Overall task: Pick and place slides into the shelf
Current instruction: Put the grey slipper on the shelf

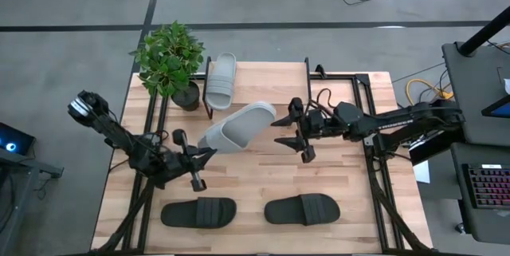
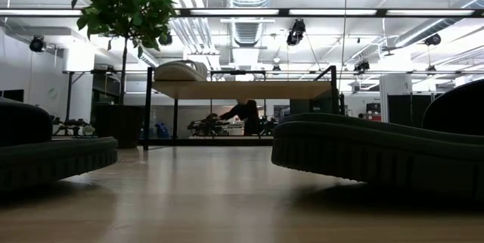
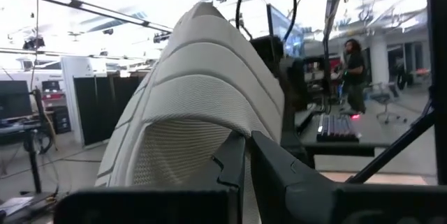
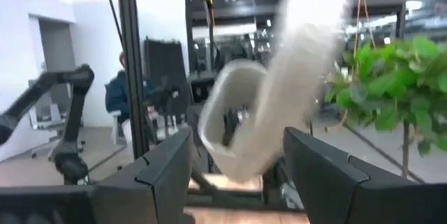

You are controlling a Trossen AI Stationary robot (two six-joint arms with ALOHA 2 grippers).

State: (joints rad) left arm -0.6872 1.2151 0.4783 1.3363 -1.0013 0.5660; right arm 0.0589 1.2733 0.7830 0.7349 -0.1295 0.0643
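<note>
My left gripper [image 1: 204, 151] is shut on a light grey slide [image 1: 239, 126] held above the table's middle. My right gripper [image 1: 300, 133] stands open just right of that slide's far end; the slide [image 4: 265, 112] shows beyond its fingers, apart from them. A second grey slide [image 1: 221, 80] lies sole-down on the left part of the shelf [image 2: 242, 89]. Two black slides [image 1: 199, 212] [image 1: 303, 208] lie on their soles near the table's front edge. My left gripper pinches the grey slide's end [image 1: 209, 141] nearest the left arm between its two shut fingers [image 3: 234, 165]. It comes from the table's left, slanting upward. The slide is lifted clear of the table and reaches out rightward beyond the fingers, its ribbed wall [image 3: 202, 77] arching above them.
A potted plant [image 1: 169, 61] stands at the table's far left, beside the shelf. The shelf's black legs [image 2: 147, 107] rise at the back. People sit and stand in the room beyond the table [image 4: 122, 91].
</note>
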